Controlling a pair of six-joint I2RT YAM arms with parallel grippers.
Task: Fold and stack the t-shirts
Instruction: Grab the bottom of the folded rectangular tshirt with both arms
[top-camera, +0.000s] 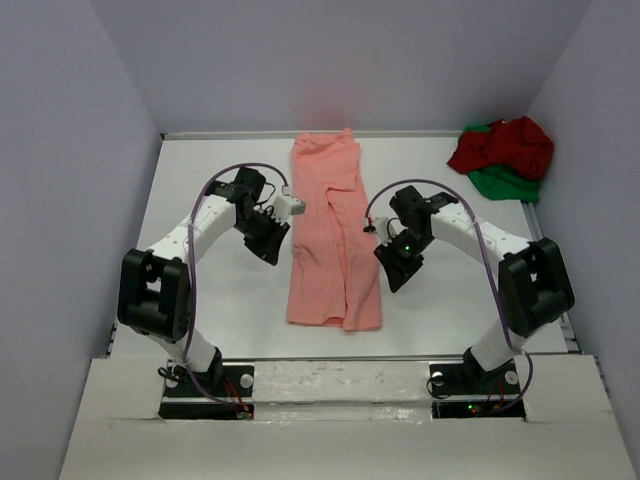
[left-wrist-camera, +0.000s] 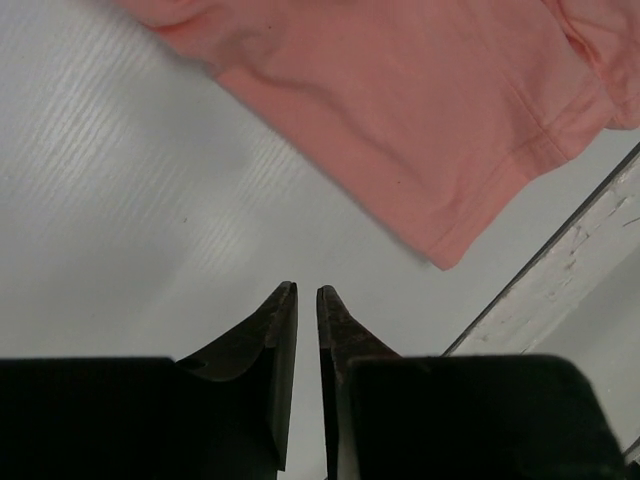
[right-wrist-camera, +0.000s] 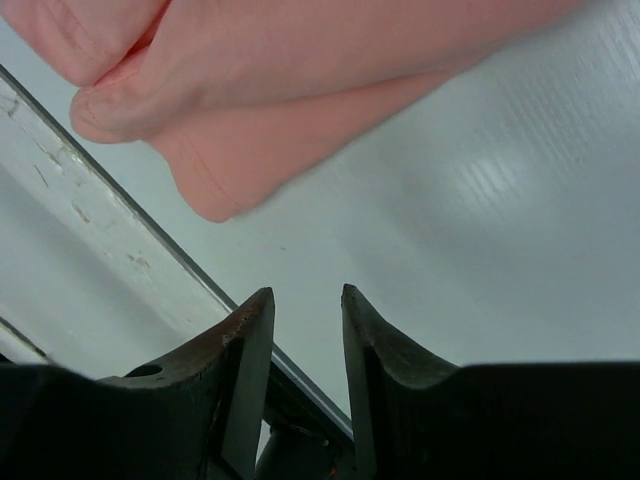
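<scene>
The salmon-pink t-shirt (top-camera: 330, 235) lies in a long strip mid-desk (top-camera: 220, 290), with the dark red t-shirt (top-camera: 505, 145) and green t-shirt (top-camera: 505, 185) heaped far right, and the left fingers (left-wrist-camera: 285, 340) and right fingers (right-wrist-camera: 250, 340) narrowly parted, empty.

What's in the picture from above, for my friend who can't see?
A salmon-pink shirt lies folded into a long strip on a white table, between the left tool and the right tool. A dark red shirt and a green shirt sit bunched in the far right corner.
</scene>
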